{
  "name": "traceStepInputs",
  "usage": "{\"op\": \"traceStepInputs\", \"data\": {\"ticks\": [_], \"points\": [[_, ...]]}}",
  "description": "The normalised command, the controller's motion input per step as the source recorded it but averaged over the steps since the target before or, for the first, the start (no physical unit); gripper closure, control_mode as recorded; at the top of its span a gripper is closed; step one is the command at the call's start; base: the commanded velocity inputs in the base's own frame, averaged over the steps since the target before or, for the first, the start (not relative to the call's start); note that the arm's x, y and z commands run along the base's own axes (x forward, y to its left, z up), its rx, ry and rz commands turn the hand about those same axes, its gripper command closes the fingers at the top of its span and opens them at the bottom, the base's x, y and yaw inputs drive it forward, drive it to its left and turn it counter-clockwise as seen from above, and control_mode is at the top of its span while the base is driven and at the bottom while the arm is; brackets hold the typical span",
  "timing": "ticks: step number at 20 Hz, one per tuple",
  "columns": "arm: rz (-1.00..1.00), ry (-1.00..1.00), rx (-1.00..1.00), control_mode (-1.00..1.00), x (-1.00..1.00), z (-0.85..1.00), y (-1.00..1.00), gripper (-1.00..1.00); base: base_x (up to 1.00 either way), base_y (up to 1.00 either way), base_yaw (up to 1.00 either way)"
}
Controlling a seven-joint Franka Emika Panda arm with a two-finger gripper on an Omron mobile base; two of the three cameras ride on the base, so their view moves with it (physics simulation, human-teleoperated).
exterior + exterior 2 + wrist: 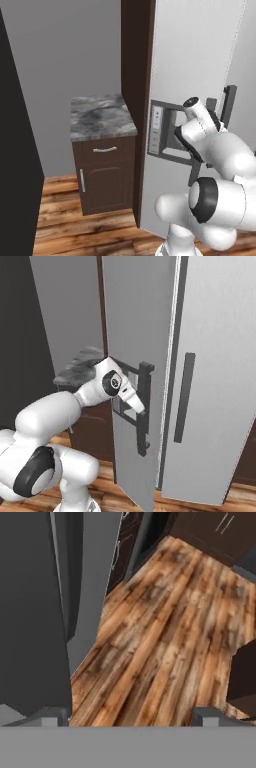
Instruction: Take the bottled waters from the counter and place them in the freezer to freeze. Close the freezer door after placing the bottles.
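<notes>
The freezer door (200, 50) (135, 316) is tall and silver, with a grey dispenser panel (162, 132) and a long dark handle (145, 376) (229, 102). It stands nearly shut against the fridge and hides the freezer's inside. My gripper (142, 412) (132, 716) is right at the handle, about halfway down it, and open, its fingertips (50, 714) wide apart. A dark grey bar, probably the handle (30, 612), runs close along the left fingertip. The bottled waters and the counter are out of view.
A plain silver fridge door (220, 381) with its own dark handle (184, 396) stands to the right. A narrow marble-topped cabinet (102, 117) with one drawer is left of the fridge, beside a dark brown side panel (136, 75). Wooden floor (170, 627) lies below.
</notes>
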Motion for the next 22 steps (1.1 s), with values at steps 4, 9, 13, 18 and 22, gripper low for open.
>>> {"op": "traceStepInputs", "data": {"ticks": [4,9,13,18,22], "points": [[0.26,0.04,0.44,-1.0,0.51,0.02,-0.51,-1.0,0.0,0.0,0.0],[0.29,0.04,0.38,-1.0,0.51,0.17,-0.21,-1.0,0.0,0.0,0.0],[0.35,-0.05,0.32,-1.0,0.04,0.21,-0.01,-1.0,0.0,0.0,0.0],[0.28,-0.09,0.16,-1.0,0.09,0.16,0.0,-1.0,0.0,0.0,0.0],[0.11,-0.02,-0.07,-1.0,0.42,0.0,0.0,-1.0,0.0,0.0,0.0]]}}
